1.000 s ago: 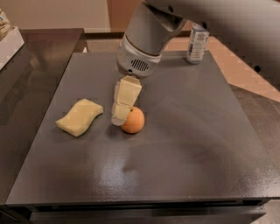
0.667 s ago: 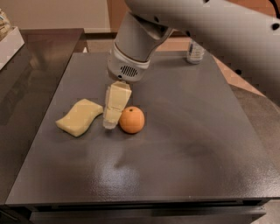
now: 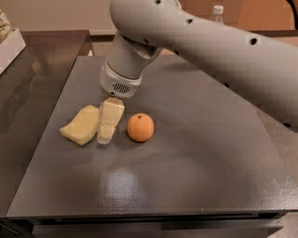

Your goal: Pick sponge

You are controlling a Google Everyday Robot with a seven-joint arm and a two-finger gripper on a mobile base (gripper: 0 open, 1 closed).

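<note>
- Looking over the feed, I had the dark grey tabletop (image 3: 186, 186) running from the orange (image 3: 140, 127) forward to its near edge.
- The orange sat on that top, round, with a small dark spot facing the camera.
- Just left of the orange, the gripper (image 3: 106, 135) pointed down at the tabletop, its tip clear of the surface and a narrow gap away from the fruit.
- I could not tell whether the gripper was spread or closed; from this side it read as one pale block.
- Further left of the orange, past the gripper, the sponge (image 3: 81, 125) lay flat and pale yellow. Its right edge met the gripper in my view, and I could not tell if they touched.
- Behind the orange and a little left, the round white wrist (image 3: 122, 79) hung over the gripper.
- The arm (image 3: 209, 42) ran from the wrist up and to the right, behind the orange.
- Far behind the orange, to the right, a clear bottle (image 3: 217, 11) showed over the arm.
</note>
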